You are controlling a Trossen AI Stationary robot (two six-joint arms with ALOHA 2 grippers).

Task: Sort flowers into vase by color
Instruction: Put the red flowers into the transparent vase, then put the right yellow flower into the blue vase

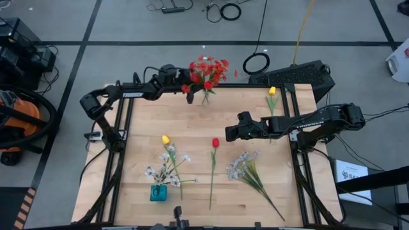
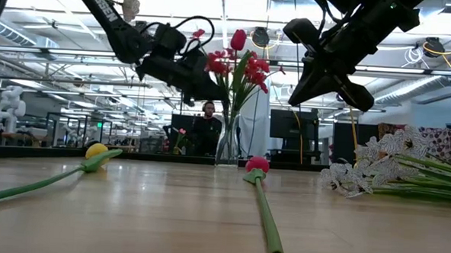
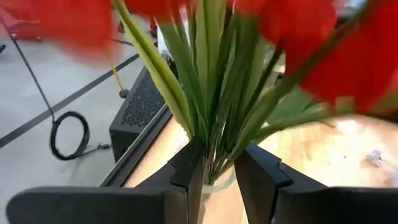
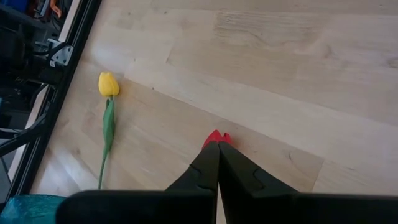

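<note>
A clear glass vase at the table's far edge holds red tulips and a red cluster. My left gripper is level with its mouth, open; in the left wrist view the green stems show through the gap between its fingers. My right gripper hovers shut above mid-table, just right of a red tulip lying flat, whose head peeks past the fingertips. A yellow tulip and a white spray lie on the table.
A small teal vase near the front left holds white blossoms. A second yellow tulip lies at the far right, its lower stem hidden behind my right arm. Black frame rails border the table. A person sits beyond the far edge.
</note>
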